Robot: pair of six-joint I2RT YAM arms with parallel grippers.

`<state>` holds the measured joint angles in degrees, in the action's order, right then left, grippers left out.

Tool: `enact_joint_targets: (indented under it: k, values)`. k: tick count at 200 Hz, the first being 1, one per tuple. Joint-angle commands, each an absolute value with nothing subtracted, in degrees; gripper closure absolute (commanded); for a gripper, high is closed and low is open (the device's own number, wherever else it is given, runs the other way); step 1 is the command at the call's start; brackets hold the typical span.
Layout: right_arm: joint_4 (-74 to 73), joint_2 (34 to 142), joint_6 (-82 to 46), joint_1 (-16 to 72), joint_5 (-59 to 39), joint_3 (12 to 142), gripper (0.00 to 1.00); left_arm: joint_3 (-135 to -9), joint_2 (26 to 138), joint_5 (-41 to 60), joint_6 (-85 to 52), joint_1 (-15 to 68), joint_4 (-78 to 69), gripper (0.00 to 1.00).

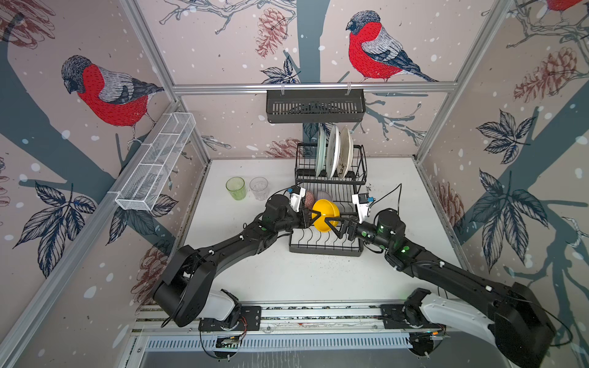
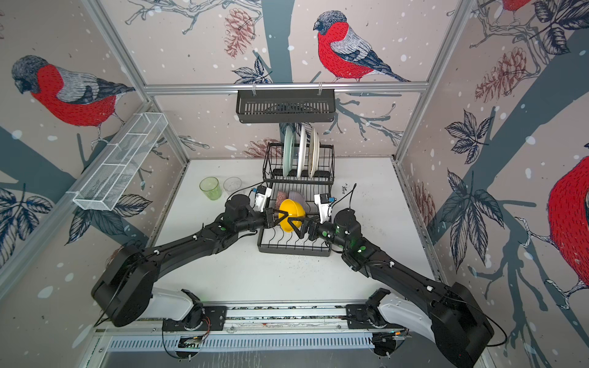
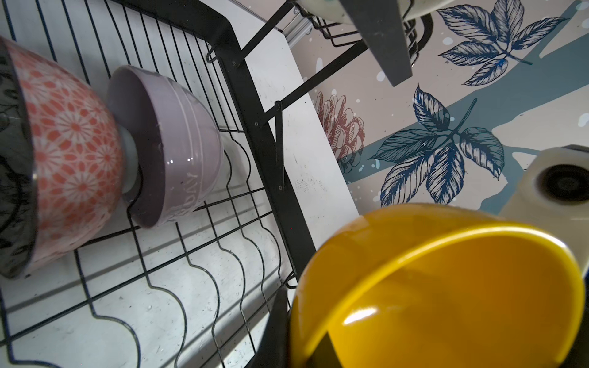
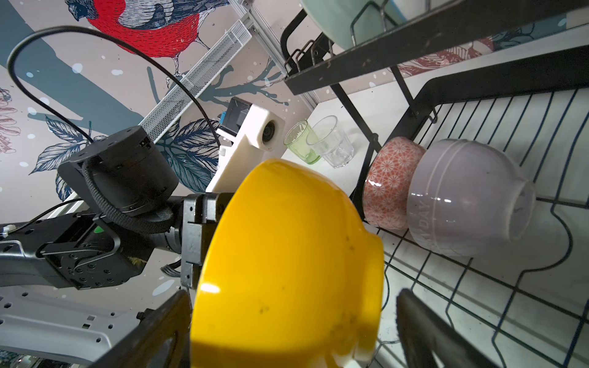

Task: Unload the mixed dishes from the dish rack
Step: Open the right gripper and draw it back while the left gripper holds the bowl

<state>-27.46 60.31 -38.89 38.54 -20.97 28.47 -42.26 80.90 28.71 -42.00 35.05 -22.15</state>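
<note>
Both grippers flank the yellow bowl (image 1: 325, 219): left (image 1: 310, 220) clamps its rim, fingertips hidden; right (image 1: 328, 221) spread.

Yellow bowl (image 1: 325, 220) is up over my rack's (image 1: 325, 245) lower grid tray, tipped on its side. Pink patterned bowl (image 3: 63, 178) and lilac bowl (image 3: 178, 149) lie nested sideways further back on the tray. Three plates (image 1: 334, 153) stand upright in the raised tier. Green glass (image 1: 236, 188) and clear glass (image 1: 259, 188) stand on the worktop, left of the rack.
</note>
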Motion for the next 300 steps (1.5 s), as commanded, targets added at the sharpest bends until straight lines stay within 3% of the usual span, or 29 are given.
enact_joint_targets:
  k: [1,235,300]
  values:
    - [-27.89,60.20,-38.14,38.67,-20.40,28.39,0.00,-42.84,80.95,28.60,-41.44,35.07,-23.20,1.00]
    - [-27.51,60.51,-38.65,38.50,-18.29,28.04,0.00,-43.37,78.16,24.71,-38.29,34.72,-16.41,1.00]
    - [-27.16,59.31,-38.15,37.99,-17.11,27.22,0.00,-42.31,74.97,23.38,-36.19,30.00,-10.31,1.00]
